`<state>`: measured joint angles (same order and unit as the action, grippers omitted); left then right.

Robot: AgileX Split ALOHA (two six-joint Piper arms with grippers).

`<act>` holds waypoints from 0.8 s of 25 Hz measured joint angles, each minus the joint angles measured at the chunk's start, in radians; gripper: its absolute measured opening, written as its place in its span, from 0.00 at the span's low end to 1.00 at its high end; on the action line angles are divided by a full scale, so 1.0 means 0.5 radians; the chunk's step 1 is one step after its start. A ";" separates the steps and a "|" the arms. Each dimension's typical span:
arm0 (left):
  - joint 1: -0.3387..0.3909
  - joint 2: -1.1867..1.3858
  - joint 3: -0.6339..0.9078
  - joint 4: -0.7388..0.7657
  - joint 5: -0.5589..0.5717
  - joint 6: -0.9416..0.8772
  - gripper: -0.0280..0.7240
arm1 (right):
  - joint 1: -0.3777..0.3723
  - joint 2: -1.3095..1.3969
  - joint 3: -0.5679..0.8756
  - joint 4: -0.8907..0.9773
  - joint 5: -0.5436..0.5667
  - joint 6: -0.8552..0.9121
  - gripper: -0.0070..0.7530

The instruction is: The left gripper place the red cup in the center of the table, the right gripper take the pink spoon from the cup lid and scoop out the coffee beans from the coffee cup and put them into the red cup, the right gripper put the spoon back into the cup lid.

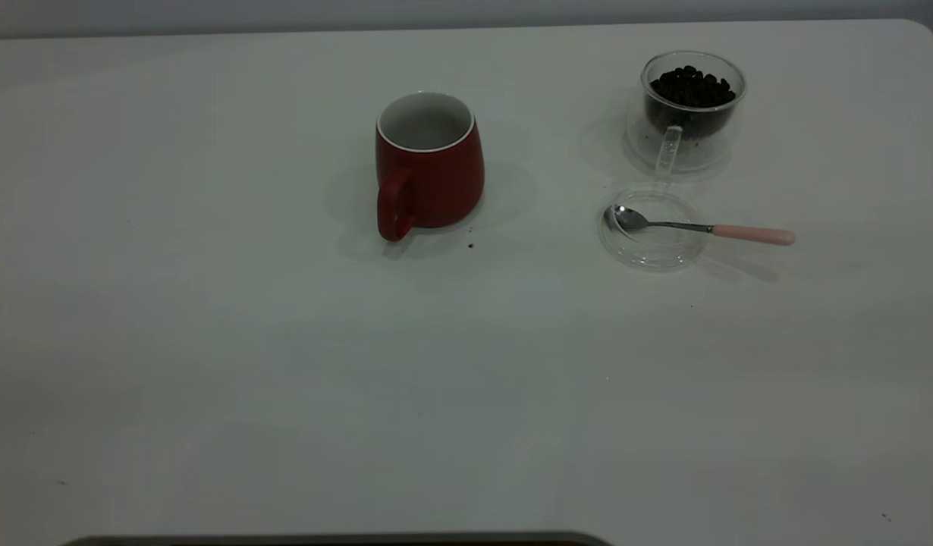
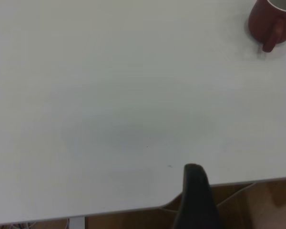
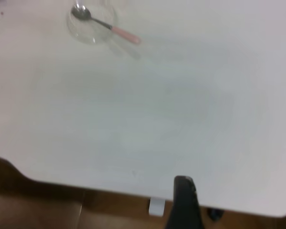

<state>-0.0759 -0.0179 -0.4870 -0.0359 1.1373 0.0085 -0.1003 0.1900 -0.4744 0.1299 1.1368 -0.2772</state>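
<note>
The red cup [image 1: 428,168] stands upright near the middle of the table [image 1: 208,341], handle toward the front; its white inside shows no beans. It also shows in the left wrist view [image 2: 269,21]. The coffee cup [image 1: 690,114] with coffee beans [image 1: 692,86] stands at the back right. In front of it lies the cup lid [image 1: 652,246] with the pink spoon [image 1: 751,233] resting in it, bowl in the lid, handle pointing right. The right wrist view shows the spoon [image 3: 125,34] and lid [image 3: 86,29]. The left gripper [image 2: 194,168] and right gripper [image 3: 184,180] hang shut over the table's near edge, far from everything.
A dark speck [image 1: 470,246] lies beside the red cup. Neither arm appears in the exterior view. The table's rounded corner [image 3: 283,210] and front edge show in the wrist views, with brown floor beyond.
</note>
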 joint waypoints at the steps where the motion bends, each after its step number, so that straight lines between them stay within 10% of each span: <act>1: 0.000 0.000 0.000 0.000 0.000 0.000 0.79 | 0.013 -0.044 0.005 -0.002 0.000 0.012 0.82; 20: 0.000 0.000 0.000 0.000 0.000 -0.004 0.79 | 0.024 -0.313 0.005 -0.079 -0.007 0.221 0.78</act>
<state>-0.0759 -0.0179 -0.4870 -0.0359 1.1373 0.0065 -0.0884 0.0335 -0.4720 0.0903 1.1333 -0.1669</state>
